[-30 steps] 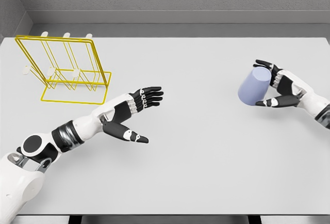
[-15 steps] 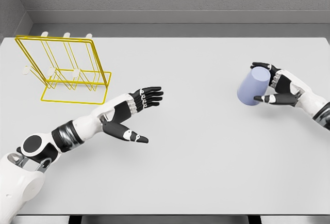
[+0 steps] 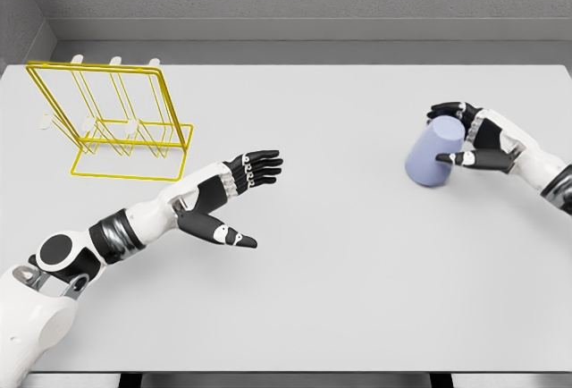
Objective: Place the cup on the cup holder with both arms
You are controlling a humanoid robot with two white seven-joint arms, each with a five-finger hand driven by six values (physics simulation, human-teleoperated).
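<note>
The right hand (image 3: 472,138) wraps its fingers and thumb around a pale lavender cup (image 3: 435,154), tilted, and has carried it slightly leftward since earlier. Far to its left, the left hand (image 3: 234,193) hovers spread and empty; beyond it stands the yellow wire rack (image 3: 107,120).

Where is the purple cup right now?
In the head view, the cup is on the table's right side, gripped by the right hand, far from the yellow rack.
</note>
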